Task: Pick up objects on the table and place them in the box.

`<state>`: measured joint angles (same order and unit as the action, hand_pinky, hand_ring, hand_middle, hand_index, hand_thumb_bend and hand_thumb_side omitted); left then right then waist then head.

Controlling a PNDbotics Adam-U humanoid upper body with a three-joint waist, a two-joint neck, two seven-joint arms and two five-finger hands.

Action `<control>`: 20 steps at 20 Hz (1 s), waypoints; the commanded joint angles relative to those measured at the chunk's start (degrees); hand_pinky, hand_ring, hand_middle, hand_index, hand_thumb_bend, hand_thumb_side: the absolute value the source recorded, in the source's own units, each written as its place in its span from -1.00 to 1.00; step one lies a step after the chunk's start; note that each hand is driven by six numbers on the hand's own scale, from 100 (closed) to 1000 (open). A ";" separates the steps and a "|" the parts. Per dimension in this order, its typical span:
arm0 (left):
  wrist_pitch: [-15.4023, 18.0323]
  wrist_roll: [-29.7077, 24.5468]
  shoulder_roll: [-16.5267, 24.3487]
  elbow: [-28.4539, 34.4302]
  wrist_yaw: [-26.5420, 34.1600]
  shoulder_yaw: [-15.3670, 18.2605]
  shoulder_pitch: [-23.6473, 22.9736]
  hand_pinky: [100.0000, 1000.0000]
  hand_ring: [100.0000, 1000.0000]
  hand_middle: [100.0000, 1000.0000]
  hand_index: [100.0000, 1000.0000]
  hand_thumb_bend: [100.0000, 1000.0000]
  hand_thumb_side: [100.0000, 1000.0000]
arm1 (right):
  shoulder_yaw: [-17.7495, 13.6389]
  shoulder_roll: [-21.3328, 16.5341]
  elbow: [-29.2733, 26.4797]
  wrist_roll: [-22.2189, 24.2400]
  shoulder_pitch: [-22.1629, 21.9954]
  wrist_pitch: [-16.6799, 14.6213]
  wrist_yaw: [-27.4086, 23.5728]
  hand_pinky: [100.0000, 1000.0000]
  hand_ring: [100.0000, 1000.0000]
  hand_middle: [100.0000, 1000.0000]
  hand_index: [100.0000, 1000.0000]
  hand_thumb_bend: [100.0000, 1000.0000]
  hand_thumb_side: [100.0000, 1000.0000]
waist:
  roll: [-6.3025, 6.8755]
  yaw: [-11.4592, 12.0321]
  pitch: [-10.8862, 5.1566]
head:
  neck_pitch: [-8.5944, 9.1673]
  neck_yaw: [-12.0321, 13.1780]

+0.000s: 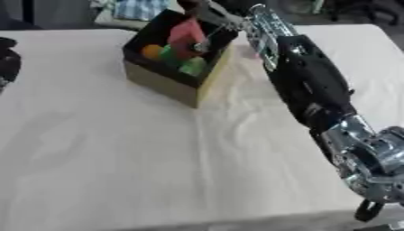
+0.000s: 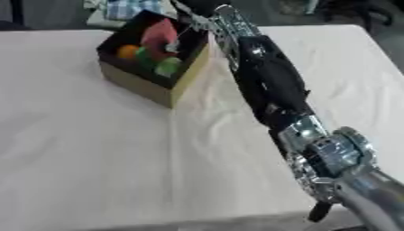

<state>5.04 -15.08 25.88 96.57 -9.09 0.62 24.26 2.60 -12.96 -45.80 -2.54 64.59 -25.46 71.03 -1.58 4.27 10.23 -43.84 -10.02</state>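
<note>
A cardboard box (image 1: 168,85) with a dark inside stands at the far middle of the table. In it lie an orange ball (image 1: 152,51) and green pieces (image 1: 192,66), and a red object (image 1: 186,36) is in the air above them. My right arm (image 1: 312,85) stretches from the lower right up to the box. My right hand (image 1: 194,5) is above the box's far side, just over the top of the red object, and is mostly cut off by the picture's edge. A dark part of my left hand (image 1: 7,61) shows at the left edge.
A white cloth (image 1: 118,153) covers the table, with its front edge near the bottom of the view. Checked fabric (image 1: 140,8) lies beyond the far edge, behind the box.
</note>
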 commanded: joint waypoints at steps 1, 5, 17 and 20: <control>-0.11 0.25 1.58 0.89 0.14 0.78 0.43 0.62 0.26 0.10 0.52 -0.38 0.27 | -0.23 -4.18 -2.54 0.89 1.73 -1.23 -5.17 0.49 0.63 0.76 1.00 0.01 -0.35 | -0.07 -0.61 -1.00 | -0.28 0.98; -0.23 0.60 2.25 0.59 -0.11 1.27 -0.11 0.62 0.26 0.10 0.52 -0.38 0.27 | 0.50 -9.43 -5.24 6.38 1.20 -4.23 -16.33 0.50 0.64 0.76 1.00 -0.07 -0.34 | -0.47 -2.13 -0.80 | -0.28 2.42; -0.27 1.13 3.15 -0.04 -0.50 1.95 -0.76 0.62 0.26 0.11 0.52 -0.39 0.28 | -0.60 -20.56 -7.53 16.93 -4.16 -3.78 -29.86 0.52 0.64 0.74 1.00 -0.11 -0.31 | -0.96 -4.08 -0.60 | -0.28 4.21; -0.27 1.11 3.19 -0.11 -0.52 1.98 -0.86 0.62 0.26 0.11 0.52 -0.39 0.28 | -0.87 -21.49 -5.70 19.25 -5.18 -3.63 -28.63 0.54 0.66 0.76 1.00 -0.11 -0.32 | -0.98 -4.13 -0.57 | -0.28 4.36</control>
<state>4.77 -14.26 27.22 95.87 -9.63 1.98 22.84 2.44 -32.09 -51.60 15.80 58.44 -29.11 42.10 -1.84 0.27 10.29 -43.84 -5.87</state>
